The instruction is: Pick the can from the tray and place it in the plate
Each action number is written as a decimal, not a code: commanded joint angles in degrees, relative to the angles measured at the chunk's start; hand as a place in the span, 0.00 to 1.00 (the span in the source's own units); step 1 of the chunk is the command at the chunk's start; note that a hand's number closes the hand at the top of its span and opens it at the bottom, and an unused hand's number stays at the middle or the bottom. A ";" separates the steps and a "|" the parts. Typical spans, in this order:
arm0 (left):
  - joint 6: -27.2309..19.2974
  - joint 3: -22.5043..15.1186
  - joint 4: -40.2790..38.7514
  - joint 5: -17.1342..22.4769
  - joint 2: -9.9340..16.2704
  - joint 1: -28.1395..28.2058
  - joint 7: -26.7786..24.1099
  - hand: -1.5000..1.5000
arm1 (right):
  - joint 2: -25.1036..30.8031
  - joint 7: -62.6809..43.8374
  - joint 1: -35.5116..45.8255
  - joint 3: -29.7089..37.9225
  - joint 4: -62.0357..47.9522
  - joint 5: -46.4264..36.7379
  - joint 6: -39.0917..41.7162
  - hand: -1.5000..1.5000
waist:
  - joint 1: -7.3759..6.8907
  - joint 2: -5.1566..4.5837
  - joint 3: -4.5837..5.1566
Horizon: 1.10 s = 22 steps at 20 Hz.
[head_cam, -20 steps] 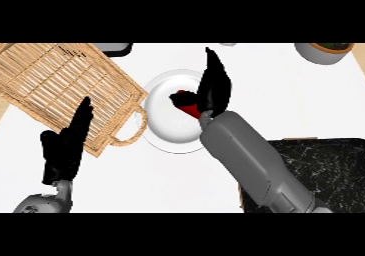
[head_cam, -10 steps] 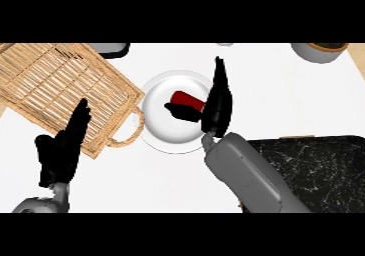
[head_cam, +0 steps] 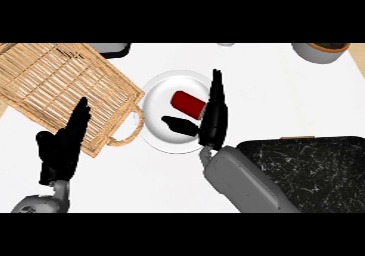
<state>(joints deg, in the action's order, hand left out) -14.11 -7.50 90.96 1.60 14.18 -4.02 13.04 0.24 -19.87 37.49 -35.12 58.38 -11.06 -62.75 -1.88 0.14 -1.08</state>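
Now that the right hand [head_cam: 214,112] is seen with its fingers stretched out straight and its thumb spread away from them, the red can [head_cam: 188,103] is no longer gripped as it was a second ago, when the hand was closed around it above the plate [head_cam: 157,90]. The can is laid on its side on the white plate, near the middle, just beside the straightened fingers; whether it is touched by them cannot be told. Compared with half a second ago, the hand is found slightly nearer the robot, so that more of the can is exposed, and the can itself is little changed in place. The wicker tray [head_cam: 59,85] at the left is left without the can, its handle loop lying against the plate's rim. The left hand [head_cam: 61,145] is held open over the tray's near edge, fingers straight, resting and unchanged across the three moments.

From this it is judged that the release is already made and the placing is essentially done: the can is carried by the plate alone. What remains, it is supposed, is only for the right hand to be drawn clear without the can being nudged, since a can on its side may roll toward the rim.
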 commanded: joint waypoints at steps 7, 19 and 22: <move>0.14 -1.02 -4.27 -0.85 -2.52 0.79 2.66 0.50 | -0.23 -0.43 4.66 -1.81 -9.87 6.11 -4.63 0.00 | 0.10 -0.61 1.06; 1.02 -0.15 -3.01 -1.60 -2.79 4.90 0.96 0.50 | -0.22 3.19 0.14 -2.10 -12.77 6.51 -6.79 0.00 | 1.17 -0.30 1.07; 1.00 1.47 -5.93 -0.82 -3.63 4.24 -1.40 0.50 | -0.23 3.83 -2.02 -1.99 -11.80 6.03 -7.18 0.00 | 1.66 -0.32 1.10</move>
<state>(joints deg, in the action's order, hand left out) -13.50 -6.03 91.22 -0.32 12.60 -2.75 12.92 0.26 -17.26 37.31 -37.86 46.96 -4.61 -67.79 -0.68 0.55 -1.09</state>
